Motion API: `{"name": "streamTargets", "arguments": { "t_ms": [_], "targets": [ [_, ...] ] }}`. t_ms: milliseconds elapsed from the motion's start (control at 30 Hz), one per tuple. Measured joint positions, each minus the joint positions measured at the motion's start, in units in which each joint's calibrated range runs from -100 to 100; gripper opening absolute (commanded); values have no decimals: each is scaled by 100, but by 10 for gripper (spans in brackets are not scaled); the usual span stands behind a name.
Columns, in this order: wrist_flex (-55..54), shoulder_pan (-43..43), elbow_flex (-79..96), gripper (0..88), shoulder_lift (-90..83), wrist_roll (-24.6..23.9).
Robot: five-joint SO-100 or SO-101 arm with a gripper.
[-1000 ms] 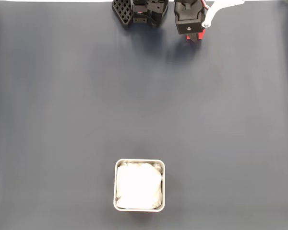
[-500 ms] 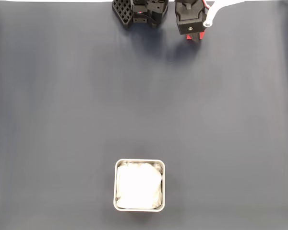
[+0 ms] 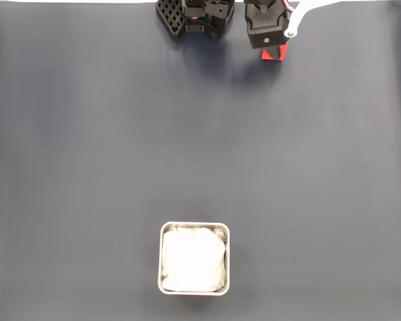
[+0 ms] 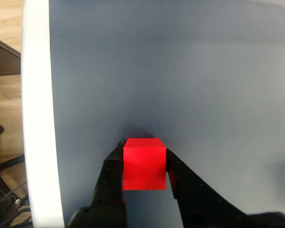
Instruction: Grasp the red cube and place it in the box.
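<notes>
dark blue-grey mat (image 3: 120,134) w/ white edge; gripper (image 4: 145,166) clamped on red cube (image 4: 144,164), one finger each side. grasp step looks done. next: lift & carry to box (image 3: 194,225), well apart, across the mat.

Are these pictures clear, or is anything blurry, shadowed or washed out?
In the fixed view the lighting is soft and even; the box has white padding that looks a little overexposed, and a faint shadow lies on the dark mat under the arm. In the wrist view the red cube is sharp and vivid between the black fingers of the pincer, with a dim shadow just behind it.
</notes>
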Motion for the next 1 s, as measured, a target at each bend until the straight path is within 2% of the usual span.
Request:
{"name": "streamTargets", "arguments": {
  "t_ms": [433, 1000],
  "targets": [
    [-8, 0, -163, 0, 96, -59],
    [-32, 460, -1926, 0, 1554, -498]
  ]
}}
